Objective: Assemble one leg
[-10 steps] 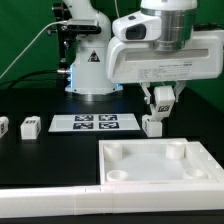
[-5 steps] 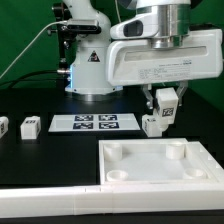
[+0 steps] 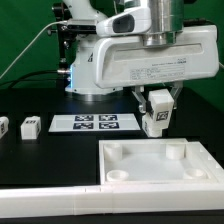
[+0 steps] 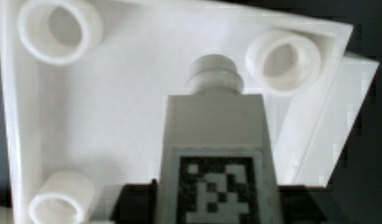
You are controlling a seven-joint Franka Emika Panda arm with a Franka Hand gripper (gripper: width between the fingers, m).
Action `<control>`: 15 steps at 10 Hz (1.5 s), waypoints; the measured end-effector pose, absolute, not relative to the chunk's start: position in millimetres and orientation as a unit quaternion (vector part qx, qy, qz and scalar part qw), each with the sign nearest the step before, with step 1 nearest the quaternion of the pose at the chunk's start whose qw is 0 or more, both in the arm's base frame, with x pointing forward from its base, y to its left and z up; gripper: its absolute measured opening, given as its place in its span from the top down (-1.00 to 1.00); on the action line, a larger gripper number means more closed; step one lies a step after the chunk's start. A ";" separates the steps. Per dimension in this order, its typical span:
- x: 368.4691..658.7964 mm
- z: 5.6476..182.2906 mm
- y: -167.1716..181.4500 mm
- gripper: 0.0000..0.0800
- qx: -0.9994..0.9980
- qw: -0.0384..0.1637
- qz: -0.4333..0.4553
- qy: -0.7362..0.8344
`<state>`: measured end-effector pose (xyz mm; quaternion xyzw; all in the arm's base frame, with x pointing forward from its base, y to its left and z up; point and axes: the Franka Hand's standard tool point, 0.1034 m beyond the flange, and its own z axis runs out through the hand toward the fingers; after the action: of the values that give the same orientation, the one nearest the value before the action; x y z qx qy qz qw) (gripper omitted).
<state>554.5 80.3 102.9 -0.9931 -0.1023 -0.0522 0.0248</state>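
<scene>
Exterior view of a black table [image 3: 40, 160] with a white robot arm above it. At the far left edge sits a small white block [image 3: 3, 126], partly cut off, and just beside it a second tagged block [image 3: 30, 126]. Toward the middle lies the marker board [image 3: 93, 123], flat on the table in front of the arm's base [image 3: 90, 62]. To the exterior view's right of the board, the gripper [image 3: 157, 106] hangs pointing down, its jaws closed on the leg [image 3: 155, 116], which it holds upright with a black-and-white tag facing the camera. The leg appears to be clear of the table, near the far edge of the white panel [image 3: 130, 170], which fills the lower right with its round corner sockets facing up. The wrist view looks down along the leg: its narrow peg end [image 4: 214, 72] points at the panel, close to one corner socket [image 4: 291, 55] but not centred over it. The step in hand appears to be carrying the leg to a socket. The next move likely calls for lining the peg up over that socket, keeping the leg vertical, then lowering it in.
</scene>
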 end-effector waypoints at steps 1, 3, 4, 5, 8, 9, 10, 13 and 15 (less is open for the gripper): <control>564.0 104.9 81.2 0.27 -0.991 0.025 -0.057 -0.116; 560.3 101.8 81.3 0.26 -0.991 0.025 -0.054 -0.116; 560.3 101.6 81.3 0.26 -0.991 0.025 -0.054 -0.116; 560.2 101.4 81.3 0.27 -0.991 0.025 -0.054 -0.116; 565.3 102.9 89.7 0.26 -0.995 0.028 -0.058 -0.074; 575.8 105.3 92.3 0.26 -0.993 0.029 -0.084 -0.075; 584.2 105.5 92.5 0.27 -0.989 0.028 -0.112 -0.088; 587.4 104.0 89.5 0.26 -0.977 0.025 -0.185 -0.104; 584.0 100.1 89.2 0.26 -0.980 0.025 -0.166 -0.105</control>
<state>584.0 89.2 100.1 -0.9803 -0.1051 -0.1656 0.0251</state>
